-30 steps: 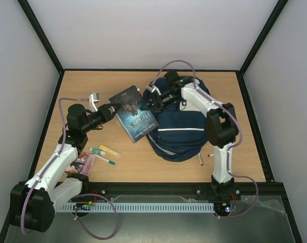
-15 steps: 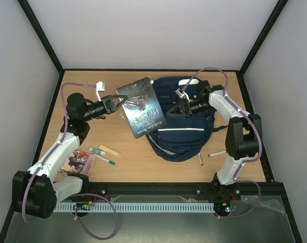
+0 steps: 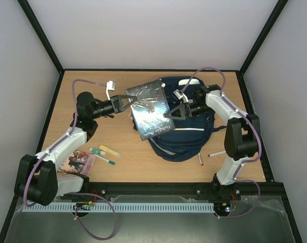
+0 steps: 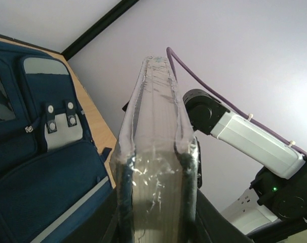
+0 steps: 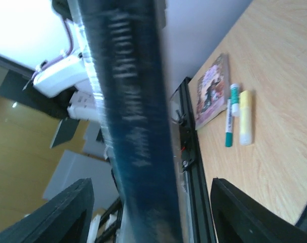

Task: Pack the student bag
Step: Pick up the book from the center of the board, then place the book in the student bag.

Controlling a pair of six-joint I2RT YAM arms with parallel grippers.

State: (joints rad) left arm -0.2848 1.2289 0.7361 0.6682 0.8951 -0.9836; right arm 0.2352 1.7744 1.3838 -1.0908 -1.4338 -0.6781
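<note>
With the left gripper (image 3: 131, 103), grasps a plastic-wrapped dark book (image 3: 151, 109) by its left edge, at centre frame in the top view. In the left wrist view, shows both fingers (image 4: 124, 202) clenched on the covers at bottom centre, with the page edge running up the middle. Holds the book raised off the table (image 3: 128, 157) and tilted, overlapping the upper left of the student bag (image 3: 186, 136) in the top view.

With the right gripper (image 3: 171, 112), hovers at the book's right edge, released and spread wide. In the right wrist view, straddles the spine, with dark fingers (image 5: 67, 212) at lower left and lower right standing clear of it.

Shows the student bag lying flat right of centre on the table, front pockets up, partly under the book and the right arm.

Shows, at lower left of the top view, two green-capped markers (image 3: 104, 159), a yellow highlighter (image 3: 109, 150) and a small picture booklet (image 3: 80, 163) close together. Near the bag's lower right, shows two pens (image 3: 217, 153).
</note>
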